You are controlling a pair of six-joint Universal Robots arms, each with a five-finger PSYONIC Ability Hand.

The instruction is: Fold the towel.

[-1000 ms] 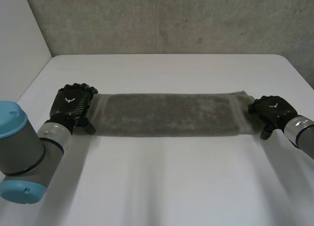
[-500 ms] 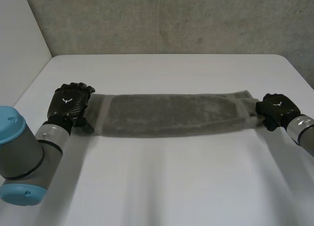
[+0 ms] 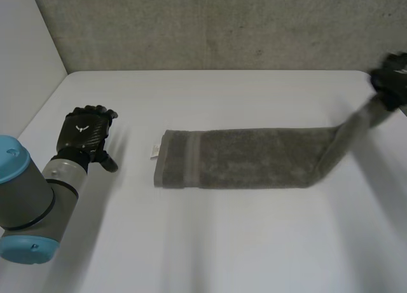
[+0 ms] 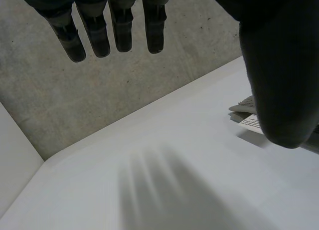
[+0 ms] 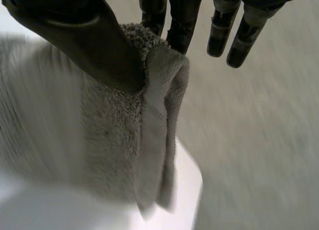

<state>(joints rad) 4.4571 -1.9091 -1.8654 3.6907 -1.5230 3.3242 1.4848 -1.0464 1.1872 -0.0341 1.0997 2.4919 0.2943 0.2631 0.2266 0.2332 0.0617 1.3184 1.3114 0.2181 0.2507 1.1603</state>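
1. Thumb against fingers, my right hand [image 5: 75, 35] pinches one short end of the towel [image 3: 241, 158]. The cloth is bunched under the thumb, and the outer fingers stand straight, off the fabric. In the head view this hand is raised over the table's right side, near the far edge.
2. That grey towel is a long, narrow strip. Most of it lies flat across the middle of the table [image 3: 222, 248], and the held end slopes up off the surface to the hand. The free end lies flat, with a woven band across it and a small white label [image 3: 154, 152] poking out just beside it.
3. I judge it to be light, soft terry with no stiffness. It will sag, drape and drag along the tabletop, and the layers may slide apart if I move fast.
4. I think the best hold is right at the short hem, across the corners, where the edge is thicker and gives the thumb something to bite on. A pinch in the middle would only gather a lump.
5. My left hand [image 3: 84, 135] holds nothing. Its wrist view shows straight fingers and the thumb spread away from them. It hovers low over bare table, well apart from the free end.
6. Behind the white table is a rough concrete wall [image 3: 222, 26].
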